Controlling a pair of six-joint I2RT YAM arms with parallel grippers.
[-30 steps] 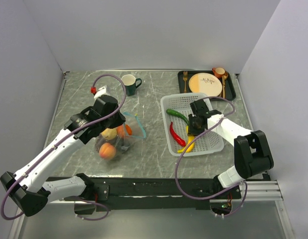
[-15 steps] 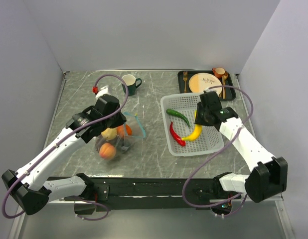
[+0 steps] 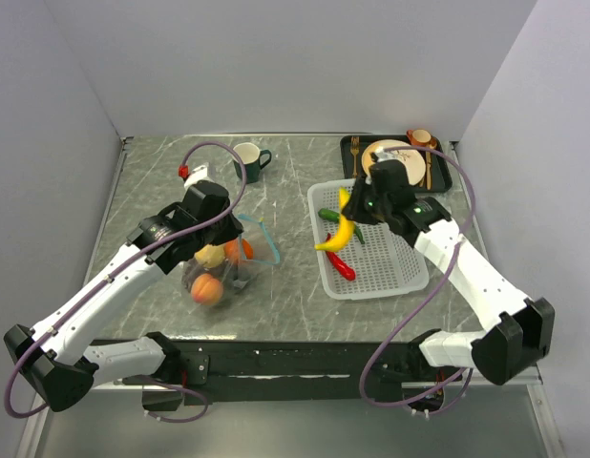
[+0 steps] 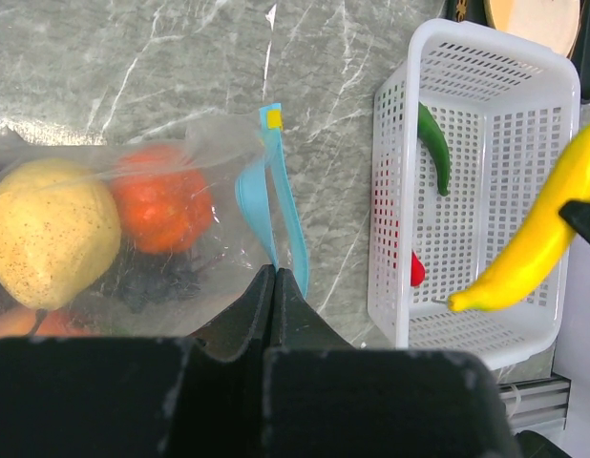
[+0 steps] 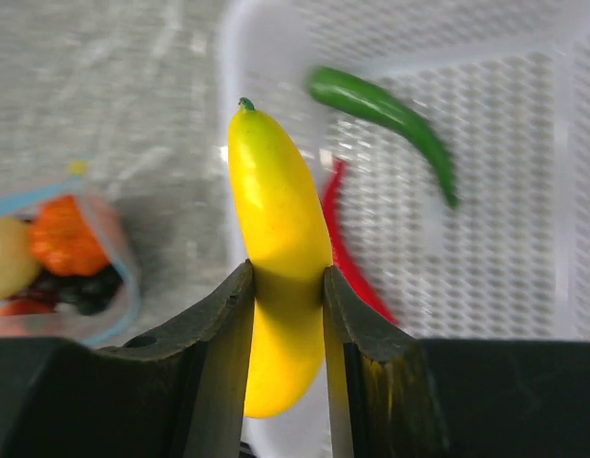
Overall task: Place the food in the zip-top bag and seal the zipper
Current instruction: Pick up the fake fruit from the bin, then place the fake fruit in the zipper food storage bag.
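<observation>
My right gripper (image 3: 354, 214) (image 5: 286, 272) is shut on the yellow banana (image 3: 335, 233) (image 5: 276, 210) and holds it in the air over the left rim of the white basket (image 3: 390, 279). My left gripper (image 3: 236, 270) (image 4: 276, 272) is shut on the mouth edge of the clear zip-top bag (image 3: 223, 277) (image 4: 133, 162), by its teal zipper (image 3: 267, 240) (image 4: 290, 224). The bag's mouth stands open towards the basket. In the bag are the lemon (image 4: 47, 243), orange (image 4: 161, 210), peach (image 3: 206, 289) and grapes (image 4: 161, 281). The red chili (image 3: 340, 264) (image 5: 350, 253) and green pepper (image 3: 331, 215) (image 5: 390, 114) lie in the basket.
A dark green mug (image 3: 247, 162) stands at the back, left of centre. A black tray (image 3: 446, 176) with a cream plate, cutlery and a small cup sits at the back right, behind the basket. Grey walls close in the table on three sides.
My right gripper has lifted the banana out of the basket and carried it left, up over the basket's left rim. The left arm and the bag have not moved.
</observation>
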